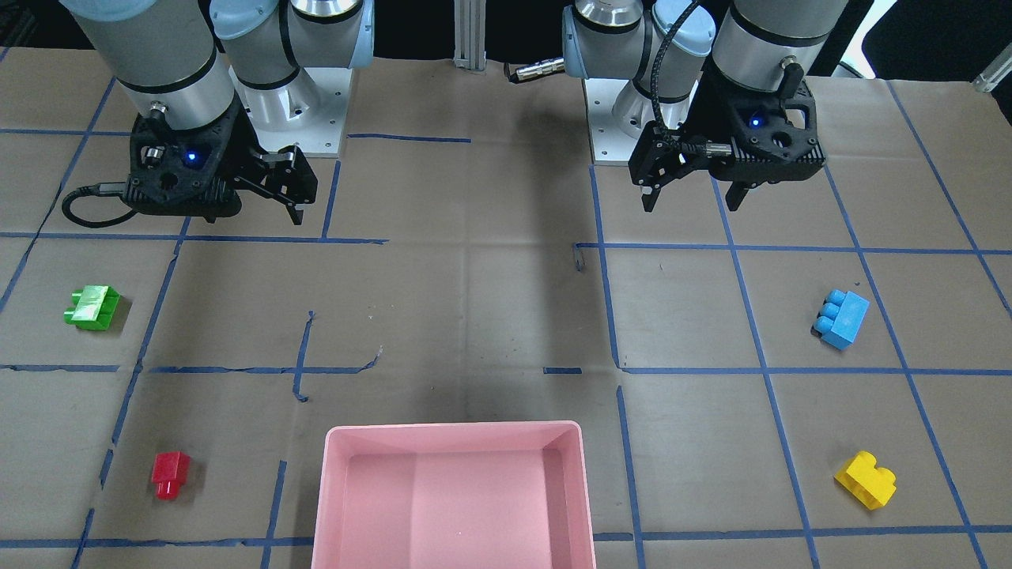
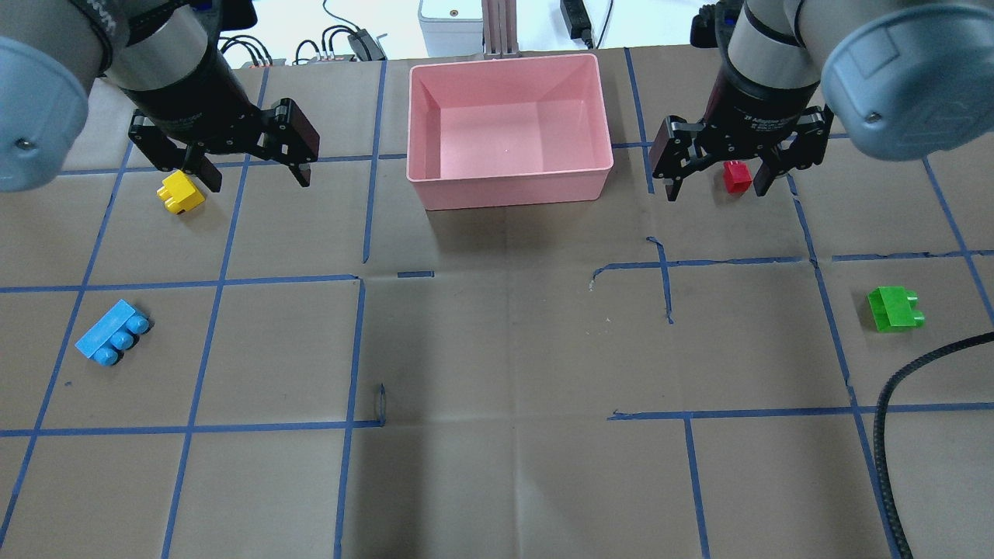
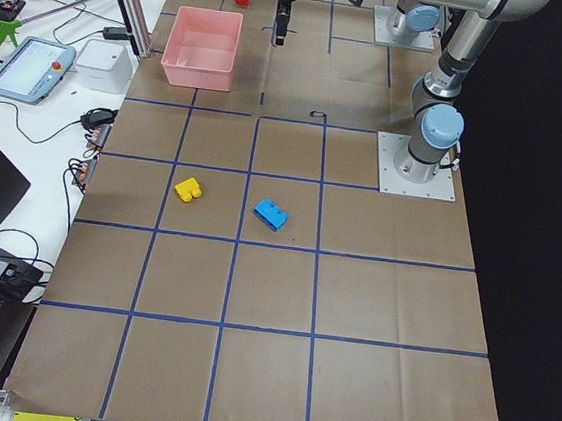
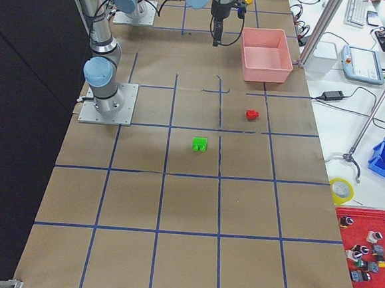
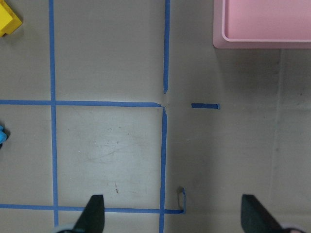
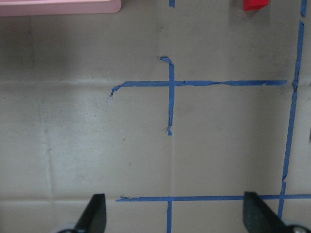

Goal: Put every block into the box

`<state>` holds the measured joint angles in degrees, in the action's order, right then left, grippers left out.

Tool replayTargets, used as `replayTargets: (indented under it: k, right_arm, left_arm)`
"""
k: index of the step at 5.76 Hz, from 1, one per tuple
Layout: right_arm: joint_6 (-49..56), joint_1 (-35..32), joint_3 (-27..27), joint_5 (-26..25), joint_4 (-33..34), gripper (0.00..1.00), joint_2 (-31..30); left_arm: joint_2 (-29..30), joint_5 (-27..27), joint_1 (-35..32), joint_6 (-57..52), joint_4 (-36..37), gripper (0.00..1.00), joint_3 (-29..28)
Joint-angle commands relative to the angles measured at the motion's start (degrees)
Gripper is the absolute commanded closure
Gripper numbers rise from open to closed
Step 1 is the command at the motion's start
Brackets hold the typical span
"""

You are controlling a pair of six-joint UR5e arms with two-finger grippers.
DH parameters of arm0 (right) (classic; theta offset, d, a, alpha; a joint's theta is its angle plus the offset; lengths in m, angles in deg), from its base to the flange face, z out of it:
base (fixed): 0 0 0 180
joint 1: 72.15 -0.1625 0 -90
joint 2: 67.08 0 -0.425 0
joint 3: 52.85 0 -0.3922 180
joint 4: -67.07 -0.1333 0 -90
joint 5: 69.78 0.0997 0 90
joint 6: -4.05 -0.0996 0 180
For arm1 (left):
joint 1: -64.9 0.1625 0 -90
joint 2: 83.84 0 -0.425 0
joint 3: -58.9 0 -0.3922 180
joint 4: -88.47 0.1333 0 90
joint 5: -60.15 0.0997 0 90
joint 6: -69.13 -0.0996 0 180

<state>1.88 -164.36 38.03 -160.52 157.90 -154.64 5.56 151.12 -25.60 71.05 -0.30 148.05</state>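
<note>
The pink box [image 1: 455, 427] stands empty at the table's far middle edge, also in the overhead view [image 2: 512, 190]. Four blocks lie on the table outside it: green [image 1: 92, 307], red [image 1: 170, 474], blue [image 1: 842, 318] and yellow [image 1: 866, 479]. My left gripper [image 2: 256, 177] hangs open and empty above the table near my base, as does my right gripper [image 2: 716, 189]. In the overhead view the yellow block [image 2: 181, 192] shows by the left gripper and the red block [image 2: 737, 176] between the right fingers, both far below on the table.
Brown paper with a blue tape grid covers the table. The two arm base plates [image 1: 300, 118] stand at my side. A black cable [image 2: 916, 404] hangs at the right. A desk with devices [image 3: 35, 64] lies beyond the box.
</note>
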Motion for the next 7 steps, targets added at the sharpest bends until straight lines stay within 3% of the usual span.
replayTargets:
  k: [1,6,7]
  right_arm:
    - [0.1,0.0,0.2,-0.2,-0.3,0.00,-0.1]
    - [0.0,0.0,1.1,0.3,0.6,0.00,0.2]
    - [0.1,0.1,1.2,0.1,0.5,0.00,0.3]
  left_arm:
    - [-0.3,-0.3,0.0,0.0,0.0,0.00,0.0]
    - [-1.2,0.4,1.7,-2.8,-0.9,0.00,1.4]
    - [-1.5,0.4,6.9,-4.2,-1.7,0.00,2.2]
